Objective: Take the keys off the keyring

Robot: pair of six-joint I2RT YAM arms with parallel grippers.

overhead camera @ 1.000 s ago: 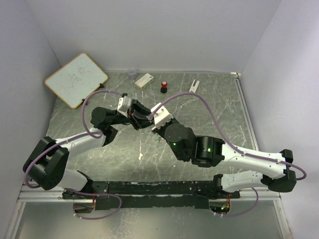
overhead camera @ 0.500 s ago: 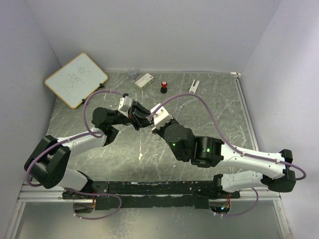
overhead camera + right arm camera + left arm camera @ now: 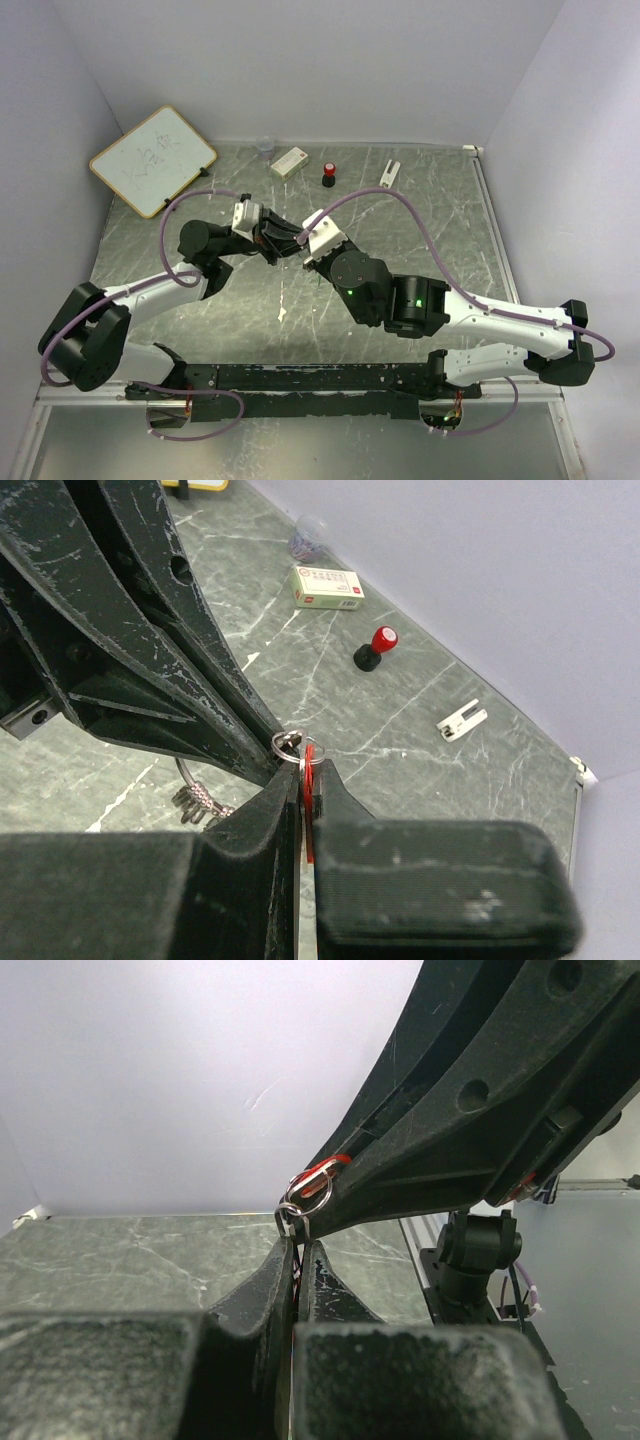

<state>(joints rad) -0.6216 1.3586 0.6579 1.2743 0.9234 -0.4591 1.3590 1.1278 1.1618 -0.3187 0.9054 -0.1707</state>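
Note:
My two grippers meet tip to tip above the middle of the table. The small silver keyring hangs between them, also seen as the wire loop of the keyring in the left wrist view. My right gripper is shut on a key with a red plastic head; its blade is hidden between the fingers. My left gripper is shut on the lower edge of the keyring. From above, the left gripper and right gripper hide the ring.
A beaded chain with small rings dangles below the left fingers. Along the back wall lie a whiteboard, a clear cup, a white box, a black cylinder with red cap and a white clip.
My left gripper has closed onto the keyring. The left arm's elbow has swung slightly left and toward the front. The right arm has barely moved.

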